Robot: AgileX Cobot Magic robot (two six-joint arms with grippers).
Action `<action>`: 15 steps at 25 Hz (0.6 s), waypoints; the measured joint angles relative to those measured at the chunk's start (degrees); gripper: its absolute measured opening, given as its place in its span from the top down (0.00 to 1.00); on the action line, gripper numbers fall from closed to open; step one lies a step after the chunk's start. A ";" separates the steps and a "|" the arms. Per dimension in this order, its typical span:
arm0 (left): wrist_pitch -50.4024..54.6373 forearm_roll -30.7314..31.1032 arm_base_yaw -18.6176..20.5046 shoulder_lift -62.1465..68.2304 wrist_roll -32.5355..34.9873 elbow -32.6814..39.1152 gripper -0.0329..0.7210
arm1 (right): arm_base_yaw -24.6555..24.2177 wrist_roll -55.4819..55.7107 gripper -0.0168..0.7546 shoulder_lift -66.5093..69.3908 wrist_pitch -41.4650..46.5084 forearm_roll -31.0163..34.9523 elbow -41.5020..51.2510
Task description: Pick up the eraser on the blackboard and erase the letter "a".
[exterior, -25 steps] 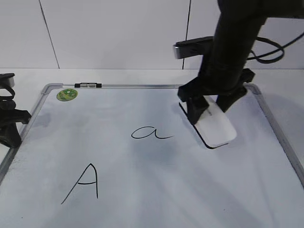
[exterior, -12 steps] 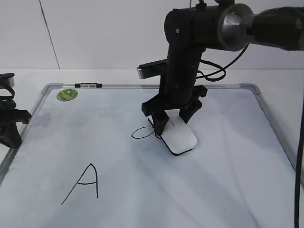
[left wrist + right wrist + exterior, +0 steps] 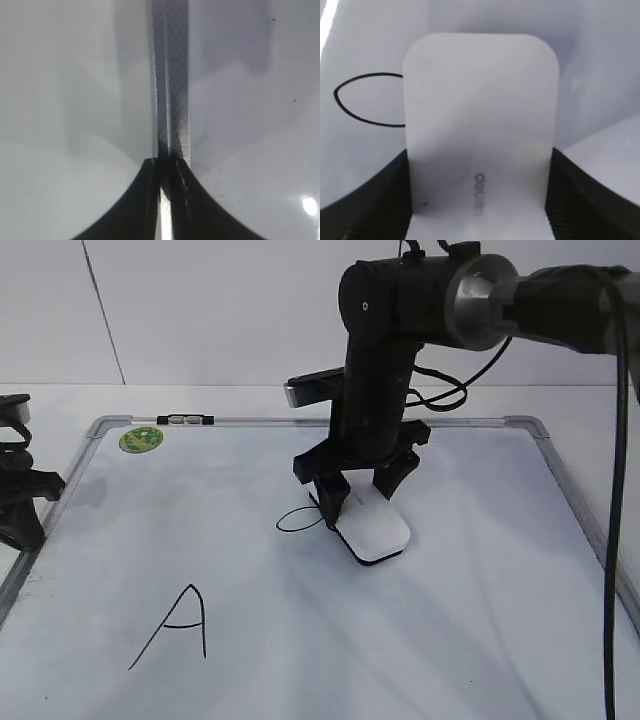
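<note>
Over the last second the right gripper (image 3: pixel 357 492) had carried the white oblong plastic eraser (image 3: pixel 372 528) leftward across the large white dry-erase blackboard with its grey metal frame (image 3: pixel 300 640), from the board's right part to the thin black cursive letter "a" (image 3: pixel 297 520). Half a second earlier it had been almost where it stood now, a touch further right. In the exterior view the tail and right tip of the loop were no longer visible; whether they were wiped or merely covered by the eraser could not be told. The right gripper was clamped on the eraser's two long sides, with the eraser's dark underside flat on the board and its free end projecting below and ahead of the gripper. The right wrist view showed what the exterior view could not: grey "deli" lettering on the eraser's top near the gripper, and the left part of the letter's loop (image 3: pixel 367 100) emerging from beneath the eraser's left edge. The left gripper (image 3: pixel 18 502) had stayed at the board's left edge; the left wrist view showed its black fingers (image 3: pixel 145 200) pressed together with nothing between them, directly over the grey frame rail (image 3: pixel 175 90). The larger angular capital "A" (image 3: pixel 175 628) lay untouched, down and left of the right gripper, near the bottom of the board.
</note>
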 joint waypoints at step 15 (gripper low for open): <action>0.00 0.00 0.00 0.00 0.00 0.00 0.91 | 11.42 -1.49 0.24 0.15 -1.36 -0.98 -0.09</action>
